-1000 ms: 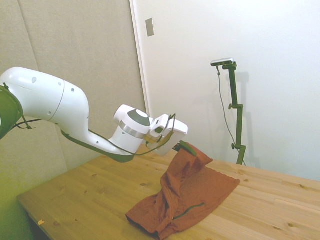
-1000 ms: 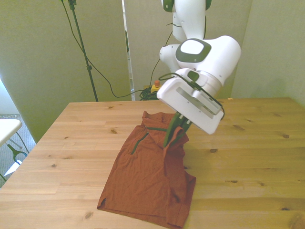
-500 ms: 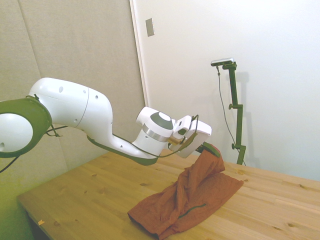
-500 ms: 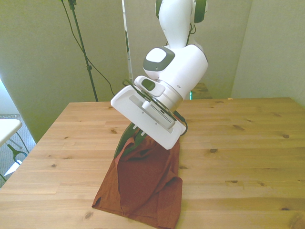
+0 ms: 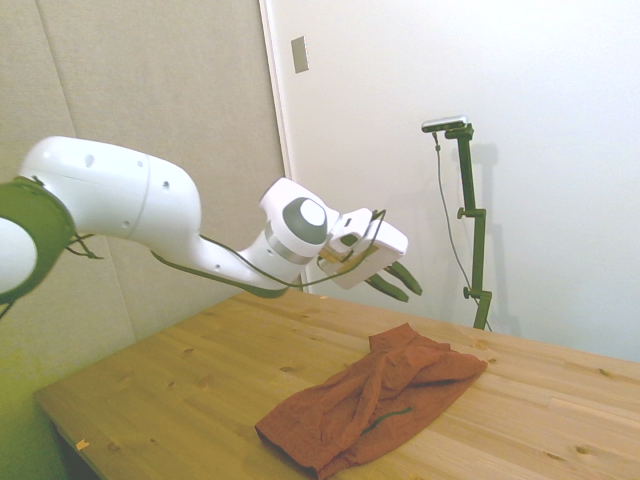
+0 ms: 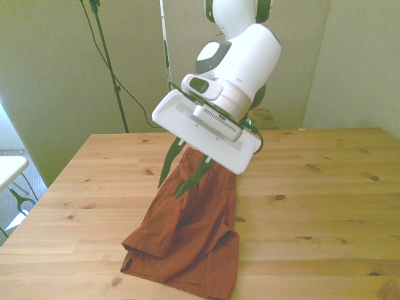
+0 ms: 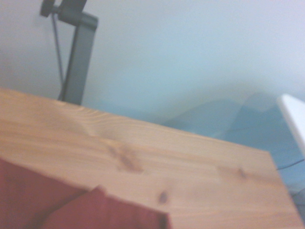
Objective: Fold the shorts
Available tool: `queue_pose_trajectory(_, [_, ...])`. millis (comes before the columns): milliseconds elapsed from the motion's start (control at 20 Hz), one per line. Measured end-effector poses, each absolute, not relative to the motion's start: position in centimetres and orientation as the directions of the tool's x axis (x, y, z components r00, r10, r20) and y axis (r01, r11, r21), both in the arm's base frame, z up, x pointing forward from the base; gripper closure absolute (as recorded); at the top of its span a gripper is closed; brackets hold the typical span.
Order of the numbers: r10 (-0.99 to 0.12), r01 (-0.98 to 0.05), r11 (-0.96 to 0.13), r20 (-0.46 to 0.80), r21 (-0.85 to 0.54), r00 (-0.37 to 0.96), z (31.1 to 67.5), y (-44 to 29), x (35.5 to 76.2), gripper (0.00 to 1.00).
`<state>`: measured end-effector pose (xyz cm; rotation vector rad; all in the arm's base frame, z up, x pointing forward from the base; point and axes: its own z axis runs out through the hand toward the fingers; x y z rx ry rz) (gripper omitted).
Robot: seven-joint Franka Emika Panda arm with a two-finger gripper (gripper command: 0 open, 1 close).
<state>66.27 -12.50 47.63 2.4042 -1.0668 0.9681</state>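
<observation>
The white arm's two-finger tool (image 5: 396,283) hangs slightly open, gripping nothing. Below it, apart, the rust-orange soft fabric shorts (image 5: 375,401) lie bunched on the wooden desk (image 5: 180,380).

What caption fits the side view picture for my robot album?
White robot arm's open gripper hovers above the rumpled rust-orange fabric shorts on the wooden table.

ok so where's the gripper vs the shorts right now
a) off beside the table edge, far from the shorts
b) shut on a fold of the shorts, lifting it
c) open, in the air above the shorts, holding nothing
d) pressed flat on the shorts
c: in the side view the gripper hangs clear above the shorts with its fingers spread and nothing between them, and the shorts lie in a heap on the table.
</observation>
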Motion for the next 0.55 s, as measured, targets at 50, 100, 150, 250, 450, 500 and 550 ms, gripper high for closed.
queue_pose_trajectory(50, [-0.552,-0.747,-0.664,0.66,0.021,0.509,48.3,-10.8,64.8,0.0])
queue_pose_trajectory(100, [-0.582,-0.744,-0.668,0.616,0.012,0.532,48.7,-9.1,63.4,0.0])
queue_pose_trajectory(150, [-0.607,-0.739,-0.674,0.569,0.002,0.555,48.9,-7.4,61.8,0.0])
queue_pose_trajectory(250, [-0.644,-0.723,-0.691,0.466,-0.015,0.606,48.5,-4.0,58.6,0.0])
queue_pose_trajectory(450, [-0.644,-0.66,-0.751,0.24,-0.017,0.727,47.5,2.2,50.4,0.0])
queue_pose_trajectory(500, [-0.632,-0.64,-0.768,0.182,-0.019,0.753,47.4,3.0,48.3,0.0])
queue_pose_trajectory(550, [-0.612,-0.614,-0.789,0.13,-0.022,0.78,47.6,3.4,46.2,0.0])
